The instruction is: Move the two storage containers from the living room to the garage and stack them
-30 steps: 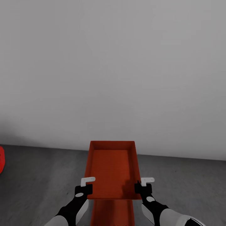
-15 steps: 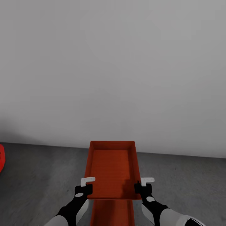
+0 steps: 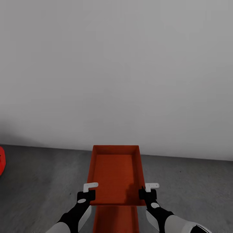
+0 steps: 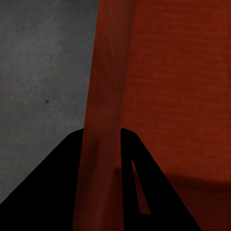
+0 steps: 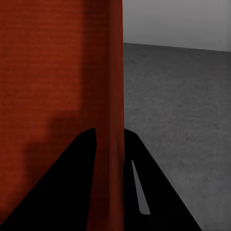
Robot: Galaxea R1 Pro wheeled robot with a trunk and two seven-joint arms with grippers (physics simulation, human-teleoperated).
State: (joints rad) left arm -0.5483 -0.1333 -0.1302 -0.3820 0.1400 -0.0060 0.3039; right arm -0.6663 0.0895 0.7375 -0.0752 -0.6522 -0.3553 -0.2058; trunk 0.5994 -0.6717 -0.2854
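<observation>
I have the upper box (image 3: 115, 174) held level between both arms over the dark grey floor (image 3: 42, 181), facing the plain grey wall (image 3: 116, 71). My left claw (image 3: 86, 194) is pinching the box's left wall (image 4: 103, 120) near the near corner, one finger on each face, and my right claw (image 3: 147, 193) is pinching the right wall (image 5: 111, 106) the same way. The second box (image 3: 115, 220) shows just under the near edge of the held one, and a red object (image 3: 1, 160) sits on the floor far to my left.
</observation>
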